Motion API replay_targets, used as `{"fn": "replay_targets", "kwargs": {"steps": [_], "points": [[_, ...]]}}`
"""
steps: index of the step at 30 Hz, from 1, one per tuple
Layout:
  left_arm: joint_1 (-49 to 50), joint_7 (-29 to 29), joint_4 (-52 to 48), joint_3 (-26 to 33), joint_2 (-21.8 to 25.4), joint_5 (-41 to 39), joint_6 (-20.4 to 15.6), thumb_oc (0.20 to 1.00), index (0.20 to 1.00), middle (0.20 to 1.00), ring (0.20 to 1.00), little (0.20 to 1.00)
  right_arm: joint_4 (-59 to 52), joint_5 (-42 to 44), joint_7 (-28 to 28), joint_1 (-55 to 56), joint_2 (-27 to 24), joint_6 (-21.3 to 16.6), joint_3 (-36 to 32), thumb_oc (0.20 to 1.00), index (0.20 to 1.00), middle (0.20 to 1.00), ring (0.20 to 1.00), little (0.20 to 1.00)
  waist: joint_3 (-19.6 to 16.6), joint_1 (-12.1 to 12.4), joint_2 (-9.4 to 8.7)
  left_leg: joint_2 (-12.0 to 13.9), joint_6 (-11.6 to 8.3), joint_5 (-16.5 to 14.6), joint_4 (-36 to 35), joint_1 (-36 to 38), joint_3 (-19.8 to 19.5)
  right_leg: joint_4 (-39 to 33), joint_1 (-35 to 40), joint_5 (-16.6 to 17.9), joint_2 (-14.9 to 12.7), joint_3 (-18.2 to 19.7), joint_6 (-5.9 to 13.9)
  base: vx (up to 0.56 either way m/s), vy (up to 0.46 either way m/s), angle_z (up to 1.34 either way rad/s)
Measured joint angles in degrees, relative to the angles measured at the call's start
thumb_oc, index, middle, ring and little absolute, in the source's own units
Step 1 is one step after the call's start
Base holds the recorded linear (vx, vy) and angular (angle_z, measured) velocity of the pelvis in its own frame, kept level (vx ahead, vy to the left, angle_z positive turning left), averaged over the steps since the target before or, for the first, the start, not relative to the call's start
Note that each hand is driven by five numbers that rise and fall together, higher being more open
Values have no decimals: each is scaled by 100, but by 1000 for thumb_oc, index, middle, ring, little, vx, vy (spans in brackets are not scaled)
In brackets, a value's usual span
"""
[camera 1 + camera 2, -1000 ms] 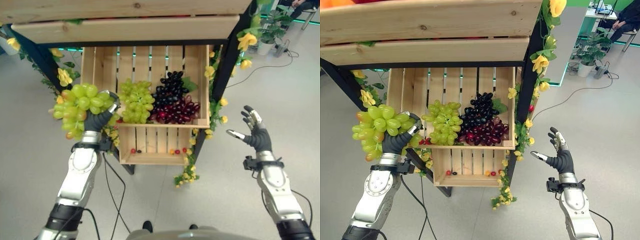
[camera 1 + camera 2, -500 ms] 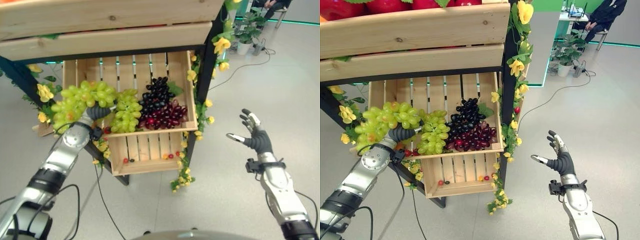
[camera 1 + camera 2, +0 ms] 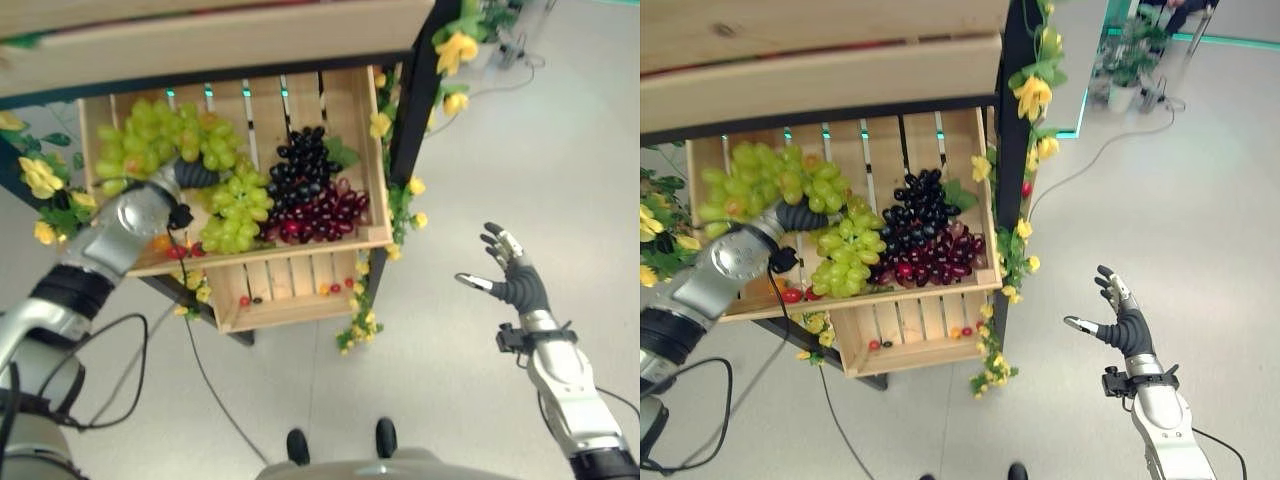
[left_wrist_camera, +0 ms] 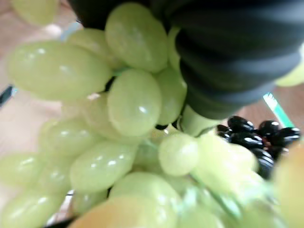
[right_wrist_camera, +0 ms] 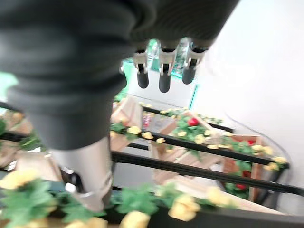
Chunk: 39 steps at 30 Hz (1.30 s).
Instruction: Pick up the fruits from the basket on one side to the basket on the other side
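Nearest, out over the bare floor (image 3: 300, 380) well to the right of the stand, the right hand (image 3: 513, 277) is raised on an upright forearm, palm turned towards the stand, fingers straight and spread, thumb out to the side, nothing in it.

Farther off stands a wooden stand with two slatted crates in view. The small lower crate (image 3: 290, 300) holds a handful of tiny red and orange fruits along its bottom edge. The wide upper crate (image 3: 360, 140) above it holds four grape bunches: one dark purple-black (image 3: 300, 165), one red (image 3: 320, 215) just below it, touching; one green bunch (image 3: 235, 210) lying beside them; and a larger green bunch (image 3: 155, 140) at the crate's left end.

The left arm reaches up and across into that left end, wrist bent. The left hand (image 3: 800, 215) is against the larger green bunch, its fingers buried among the grapes, closed on it.

Yellow flowers (image 3: 1032, 95) trail down the stand's dark post.
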Motion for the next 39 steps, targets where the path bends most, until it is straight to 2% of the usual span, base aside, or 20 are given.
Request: {"fn": "replay_targets", "kwargs": {"steps": [1, 3, 8, 11, 12, 15, 16, 19, 24, 25, 26, 27, 28, 29, 32, 33, 34, 35, 39], "points": [[-164, -47, 56, -128, 58, 125, -11, 200, 200, 200, 200, 200, 3, 26, 5, 20, -17, -1, 2, 1000, 1000, 1000, 1000, 1000, 33, -2, 5, -1, -7, 1, -2, -33, 46, 1, -48, 21, -4, 21, -1, -53, 3, -25], [-1028, -194, 279, -933, 221, 710, -37, 200, 200, 200, 200, 200, 9, 104, 22, 31, -72, -13, 3, 1000, 1000, 1000, 1000, 1000, 97, -6, 63, -10, -13, 19, -2, -185, 77, 6, -217, 88, -18, 37, 43, -31, 15, -12], [-1744, -376, 725, -1473, 13, 1871, -7, 200, 200, 200, 200, 200, 9, 111, 45, -50, -228, -44, 13, 1000, 1000, 1000, 1000, 1000, 218, -29, 229, -54, -4, 37, -53, -207, 246, 7, -352, 167, -65, 171, 51, -7, 17, -17], [-1574, -476, 888, -1131, -144, 1958, 29, 200, 200, 200, 200, 200, 10, 117, 108, -79, -271, -44, 20, 1000, 1000, 1000, 1000, 1000, 238, -29, 312, -68, -4, 37, -81, -180, 341, 11, -380, 199, -75, 205, 57, 4, 4, -15], [-1366, -525, 908, -634, -243, 1836, 47, 200, 200, 200, 200, 200, -2, 117, 136, -86, -270, -44, 20, 1000, 1000, 1000, 1000, 1000, 234, -33, 324, -67, -4, 38, -84, -179, 361, 17, -392, 203, -80, 205, 61, 3, -4, -7], [-1013, -514, 889, -122, -417, 1235, 129, 200, 200, 200, 200, 200, 2, 116, 148, -91, -278, -43, 19, 1000, 1000, 1000, 1000, 1000, 234, -25, 323, -71, 22, 55, -97, -175, 358, 17, -389, 210, -81, 199, 63, 0, 0, 0], [-809, -493, 905, 342, -543, 900, 145, 200, 200, 200, 200, 200, 2, 116, 152, -106, -275, -42, 23, 1000, 1000, 1000, 1000, 1000, 234, -20, 323, -77, 27, 59, -97, -168, 354, 5, -376, 210, -85, 197, 63, 1, -18, 3], [-762, -478, 843, 357, -581, 589, 154, 200, 200, 200, 200, 200, 1, 116, 163, -105, -274, -42, 22, 1000, 1000, 1000, 1000, 1000, 255, -7, 290, -82, 59, 81, -101, -167, 341, 3, -359, 211, -89, 181, 63, -10, -18, 4], [-840, -486, 863, 305, -616, 654, 245, 219, 219, 219, 219, 219, 1, 116, 204, -101, -273, -39, 22, 1000, 1000, 1000, 1000, 1000, 259, -10, 283, -96, 79, 95, -99, -158, 326, 2, -328, 213, -101, 170, 65, 0, 0, 0], [-864, -492, 865, 230, -667, 673, 282, 476, 476, 476, 476, 476, 1, 116, 222, -99, -273, -37, 24, 1000, 1000, 1000, 1000, 1000, 261, -7, 280, -96, 84, 99, -98, -160, 321, 5, -321, 215, -100, 162, 69, 0, 0, 0], [-881, -496, 908, 284, -674, 672, 311, 1000, 1000, 1000, 1000, 1000, 1, 115, 234, -100, -273, -33, 24, 1000, 1000, 1000, 1000, 1000, 260, -11, 282, -96, 84, 100, -95, -155, 319, 3, -315, 216, -101, 163, 68, 0, 0, 0], [-810, -500, 910, 353, -755, 648, 345, 1000, 1000, 1000, 1000, 1000, 1, 116, 245, -99, -269, -33, 20, 1000, 1000, 1000, 1000, 1000, 261, -10, 279, -94, 84, 100, -95, -152, 317, 5, -307, 218, -102, 161, 71, 0, 0, 0], [-682, -490, 951, 661, -944, 550, 396, 1000, 1000, 1000, 1000, 1000, 2, 116, 253, -93, -263, -21, 24, 1000, 1000, 1000, 1000, 1000, 261, -7, 280, -96, 83, 100, -94, -135, 313, 10, -285, 218, -102, 156, 70, 0, 0, 0], [-386, -369, 1032, 1392, -1401, 85, 452, 1000, 1000, 1000, 1000, 1000, 2, 115, 255, -92, -181, 10, 26, 1000, 1000, 1000, 1000, 1000, 263, -2, 277, -94, 79, 96, -99, -70, 306, 1, -223, 210, -102, 149, 62, -9, 4, 3], [-87, -137, 1055, 2122, -1883, -1354, 463, 1000, 1000, 1000, 1000, 1000, -8, 112, 241, -113, -144, 30, 59, 1000, 1000, 1000, 1000, 1000, 264, -2, 262, -100, 74, 92, -105, -65, 274, -1, -224, 206, -108, 124, 58, 4, 14, 7], [18, 150, 1124, 2218, -2103, -2158, 388, 1000, 1000, 1000, 1000, 1000, -5, 109, 188, -112, -88, 66, 82, 1000, 1000, 1000, 1000, 1000, 261, 11, 254, -107, 73, 91, -98, -65, 248, 0, -213, 205, -116, 109, 58, 3, 21, 8], [71, 264, 1126, 2298, -2222, -2499, 327, 1000, 1000, 1000, 1000, 1000, -5, 105, 155, -127, -42, 89, 111, 1000, 1000, 1000, 1000, 1000, 259, 12, 250, -111, 73, 91, -98, -64, 236, 0, -206, 203, -119, 110, 59, 16, 30, 11], [223, 457, 1015, 2662, -2507, -3161, 190, 1000, 1000, 1000, 1000, 1000, -6, 93, 83, -188, 40, 137, 217, 1000, 1000, 1000, 1000, 1000, 258, 15, 239, -119, 75, 91, -98, -63, 216, -1, -193, 202, -128, 109, 60, 15, 14, 7], [798, 862, 238, 3159, -3013, -4618, -121, 1000, 1000, 1000, 1000, 1000, -54, 76, -137, -345, 55, 244, 351, 1000, 1000, 1000, 1000, 1000, 262, 25, 183, -133, 104, 110, -103, -57, 186, 6, -146, 200, -134, 80, 68, -1, -1, 6]]}}
